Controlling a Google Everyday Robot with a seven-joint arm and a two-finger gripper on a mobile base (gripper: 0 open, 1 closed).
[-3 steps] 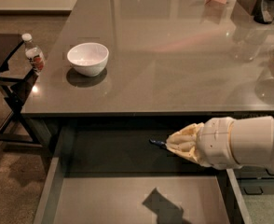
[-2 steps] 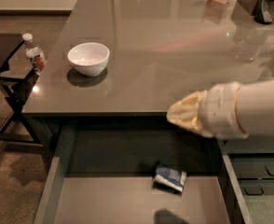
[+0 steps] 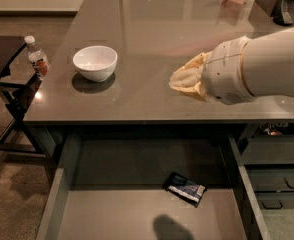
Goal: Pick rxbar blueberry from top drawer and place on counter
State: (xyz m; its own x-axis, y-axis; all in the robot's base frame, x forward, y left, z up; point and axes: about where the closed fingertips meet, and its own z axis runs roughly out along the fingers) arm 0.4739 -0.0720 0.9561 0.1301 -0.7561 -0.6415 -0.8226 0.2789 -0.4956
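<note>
**Pincer over the bench, bar down in the drawer**

The pincer (image 3: pixel 184 79), cream-coloured at the end of a thick white arm (image 3: pixel 267 64) reaching in from the right, hangs above the right half of the bench (image 3: pixel 147 29). Whether it is clenched or released cannot be told. Well to its left, a white bowl (image 3: pixel 95 62) stands on the bench. Below the bench's front edge the top drawer (image 3: pixel 112 214) is pulled open. The rxbar blueberry (image 3: pixel 186 187) lies flat on the drawer floor, right of the middle and slightly askew, clear of both side walls. A small capped bottle (image 3: pixel 38 60) stands just off the bench's left edge.
</note>
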